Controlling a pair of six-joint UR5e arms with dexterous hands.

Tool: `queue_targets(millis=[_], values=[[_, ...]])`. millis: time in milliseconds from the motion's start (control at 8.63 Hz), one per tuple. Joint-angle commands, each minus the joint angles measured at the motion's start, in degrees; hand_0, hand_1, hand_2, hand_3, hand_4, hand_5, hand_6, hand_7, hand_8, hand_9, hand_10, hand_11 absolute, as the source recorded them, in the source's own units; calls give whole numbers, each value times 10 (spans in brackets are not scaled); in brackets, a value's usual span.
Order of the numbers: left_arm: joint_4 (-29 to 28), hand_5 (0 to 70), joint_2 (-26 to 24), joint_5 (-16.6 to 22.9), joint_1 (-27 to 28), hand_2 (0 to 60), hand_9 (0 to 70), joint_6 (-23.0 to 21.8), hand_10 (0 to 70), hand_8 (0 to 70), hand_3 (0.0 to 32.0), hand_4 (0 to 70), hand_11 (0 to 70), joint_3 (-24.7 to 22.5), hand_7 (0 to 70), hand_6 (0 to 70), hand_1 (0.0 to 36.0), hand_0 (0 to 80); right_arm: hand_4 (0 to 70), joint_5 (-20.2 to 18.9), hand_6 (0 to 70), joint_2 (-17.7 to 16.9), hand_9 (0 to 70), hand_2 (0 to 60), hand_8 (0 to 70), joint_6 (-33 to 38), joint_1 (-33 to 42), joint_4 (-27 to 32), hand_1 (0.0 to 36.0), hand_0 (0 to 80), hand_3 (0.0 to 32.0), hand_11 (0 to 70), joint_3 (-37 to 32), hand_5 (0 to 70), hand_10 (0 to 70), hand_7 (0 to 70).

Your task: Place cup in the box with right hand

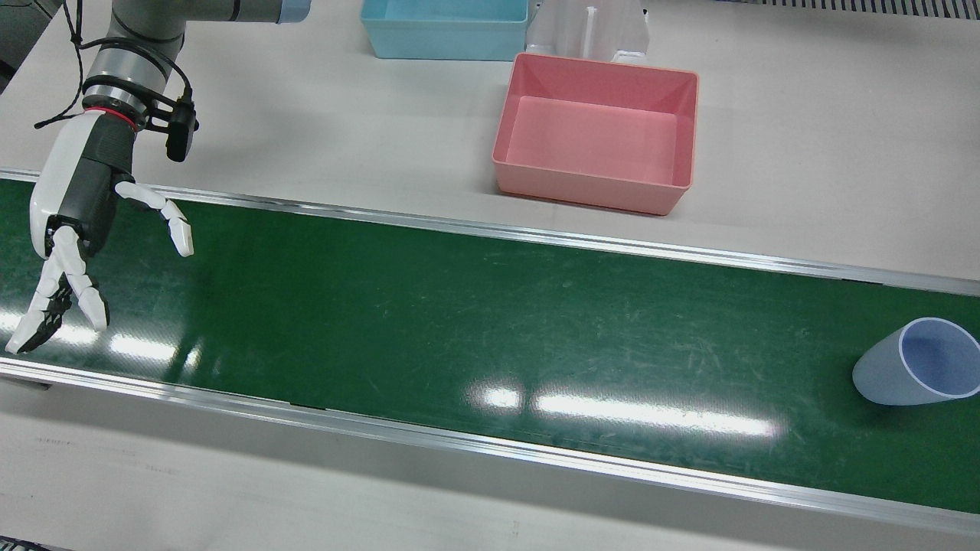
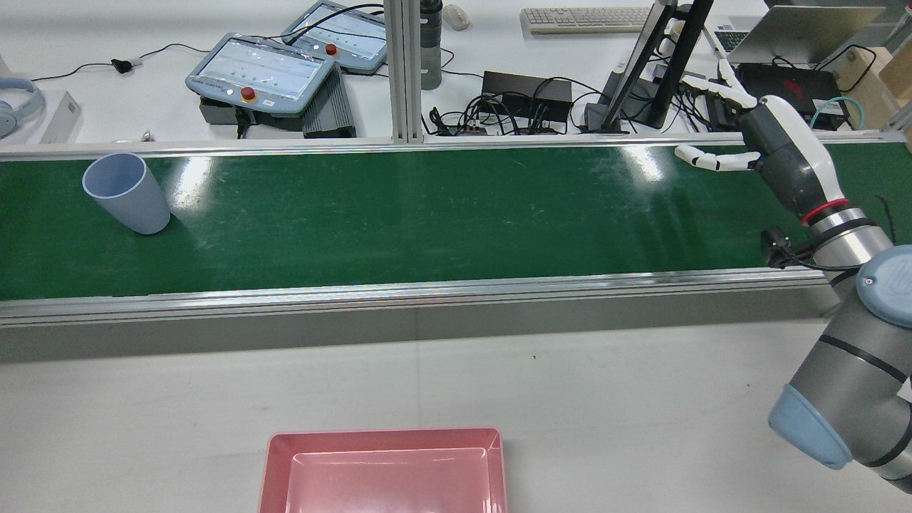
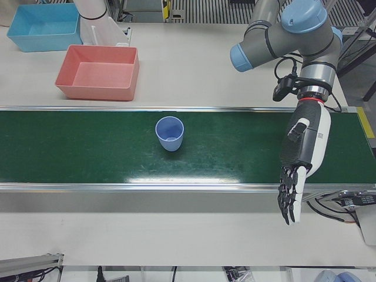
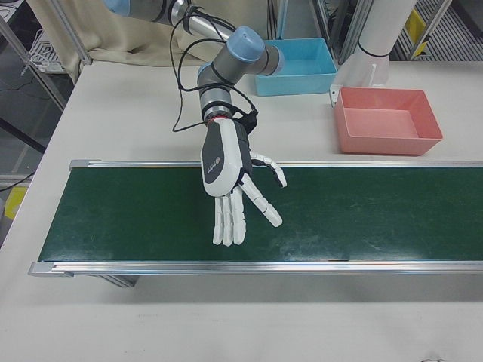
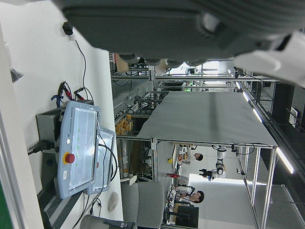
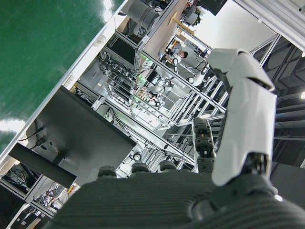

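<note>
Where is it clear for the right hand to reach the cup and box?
The belt is bare between the right hand and the cup. The pink box is empty. The left hand hangs over the belt beyond the cup.

One cup (image 1: 915, 363), pale blue, sits at the right edge of the front view. There are two boxes: one pink box (image 1: 589, 187) at upper centre and one blue box (image 1: 444, 42) at the top edge. One green belt (image 1: 459, 306) crosses the frame. There are two robot hands: the right hand (image 1: 76, 214) at the left of the front view and the left hand (image 3: 302, 158) at the right of the left-front view. In the upper part of the rear view there are two touchscreen pendants, the nearer pendant (image 2: 260, 71) and the farther pendant (image 2: 338, 35), plus one keyboard (image 2: 584, 19), one laptop (image 2: 812, 32) and one pair of headphones (image 2: 18, 103).
</note>
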Motion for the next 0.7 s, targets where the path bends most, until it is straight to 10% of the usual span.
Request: queue_targets(millis=[0,579], values=[[0,0,0,0,0,0,0,0,0,0,0,0,0,0,0,0,0,0,0,5,12,0,1,293,0,-6,-4,0,290,521,0,0,-1,71,0,0],[0,0,0,0,0,0,0,0,0,0,0,0,0,0,0,0,0,0,0,5,12,0,2,290,0,-6,-4,0,287,520,0,0,-1,71,0,0]])
